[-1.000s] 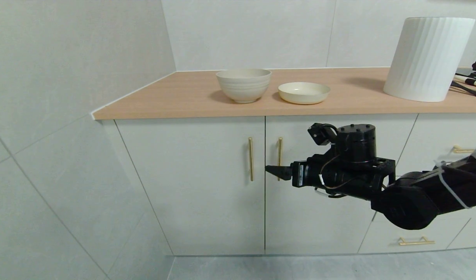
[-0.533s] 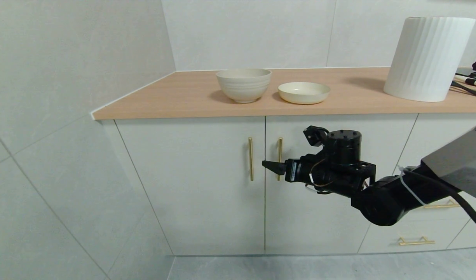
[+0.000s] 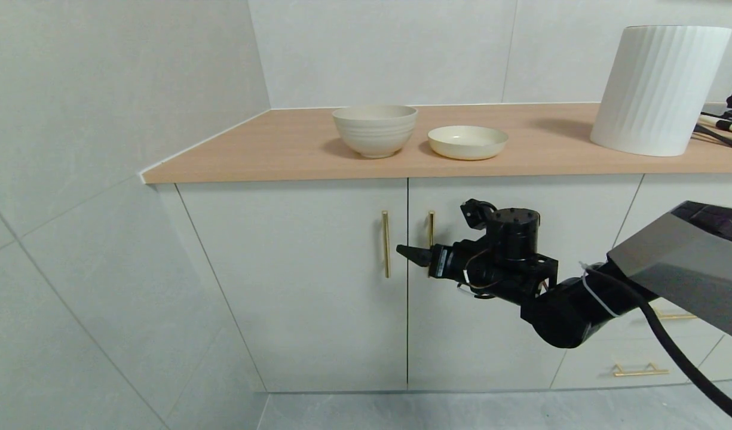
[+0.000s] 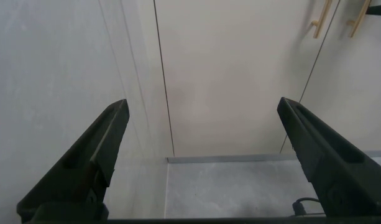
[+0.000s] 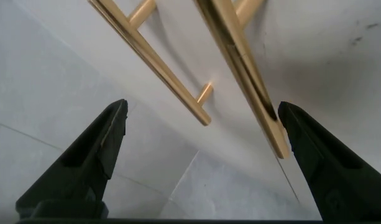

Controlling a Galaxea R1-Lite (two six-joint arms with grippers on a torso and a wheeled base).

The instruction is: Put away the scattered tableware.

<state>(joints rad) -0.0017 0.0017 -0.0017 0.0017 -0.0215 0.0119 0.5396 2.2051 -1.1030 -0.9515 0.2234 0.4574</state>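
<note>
On the wooden counter [image 3: 270, 149] stand a cream ribbed bowl [image 3: 374, 129] and, to its right, a shallow cream plate [image 3: 467, 142]. Below them are two cabinet doors with upright gold handles, one on the left door [image 3: 385, 243] and one on the right door [image 3: 430, 230]. My right gripper [image 3: 410, 254] is level with these handles and just in front of the seam between the doors. In the right wrist view it [image 5: 201, 107] is open, with both gold bars [image 5: 159, 62] close ahead of its fingers. My left gripper [image 4: 202, 104] is open and holds nothing, low and facing the cabinet's left door.
A tall white ribbed container [image 3: 661, 89] stands on the counter at the right, with dark utensils [image 3: 724, 125] beside it. Drawers with gold pulls [image 3: 640, 371] lie right of the doors. A tiled wall closes the left side, and grey floor [image 4: 240, 193] runs below.
My right arm has moved in toward the cabinet and slightly left, bringing its gripper tip closer to the door handles. Bowl and plate have not moved.
</note>
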